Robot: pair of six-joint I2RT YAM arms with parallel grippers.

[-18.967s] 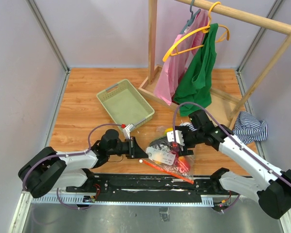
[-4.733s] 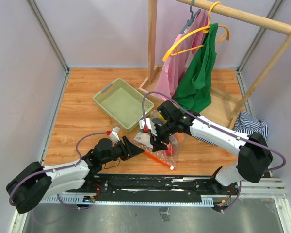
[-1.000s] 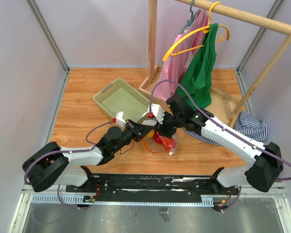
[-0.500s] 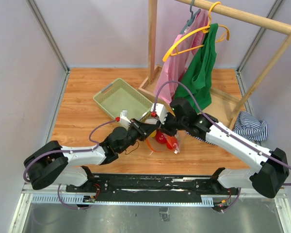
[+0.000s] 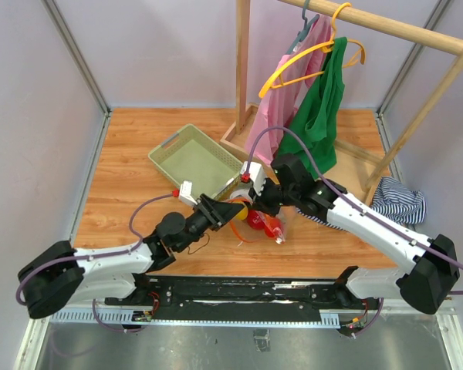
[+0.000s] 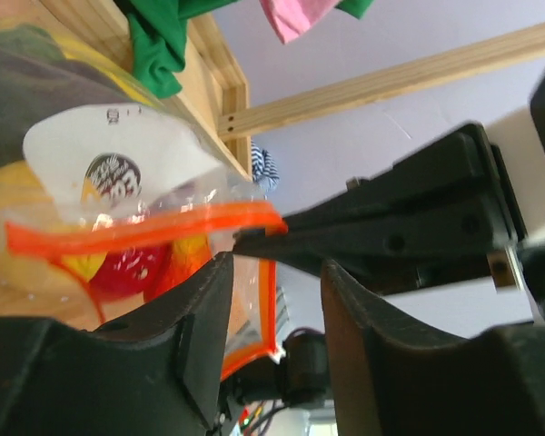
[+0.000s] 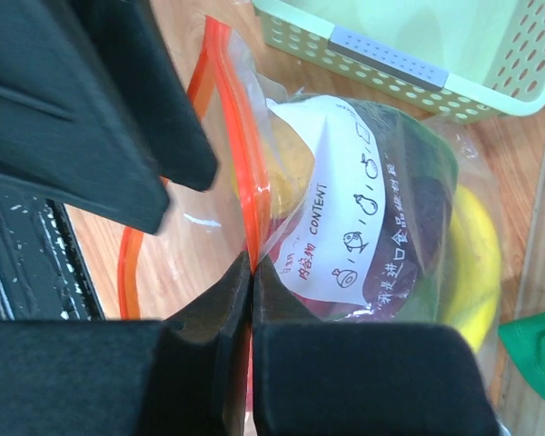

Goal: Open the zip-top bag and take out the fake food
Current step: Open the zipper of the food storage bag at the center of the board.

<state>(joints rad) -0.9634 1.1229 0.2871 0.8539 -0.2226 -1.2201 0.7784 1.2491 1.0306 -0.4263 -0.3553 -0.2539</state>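
The zip-top bag (image 5: 272,223) hangs just above the table, clear and crinkly, with an orange zip strip (image 7: 239,163) and a white label (image 7: 345,227). Inside it lies the fake food: a red piece (image 5: 255,219), a yellow piece (image 7: 477,254) and a dark purple one (image 7: 436,195). My right gripper (image 7: 252,262) is shut on the orange strip at the bag's mouth. My left gripper (image 6: 274,265) stands open just left of it, and the strip (image 6: 145,227) runs past its fingertips without being pinched. In the top view the left gripper (image 5: 218,208) and right gripper (image 5: 252,202) nearly meet.
A pale green slotted basket (image 5: 191,160) sits close behind the bag. Behind that stands a wooden clothes rack (image 5: 243,77) with a pink garment (image 5: 268,127) and a green one (image 5: 318,116) on hangers. A striped cloth (image 5: 397,202) lies at the right.
My right gripper has shut on the bag's orange strip. My left gripper has opened, let go of the bag's edge and drawn back a little to the left.
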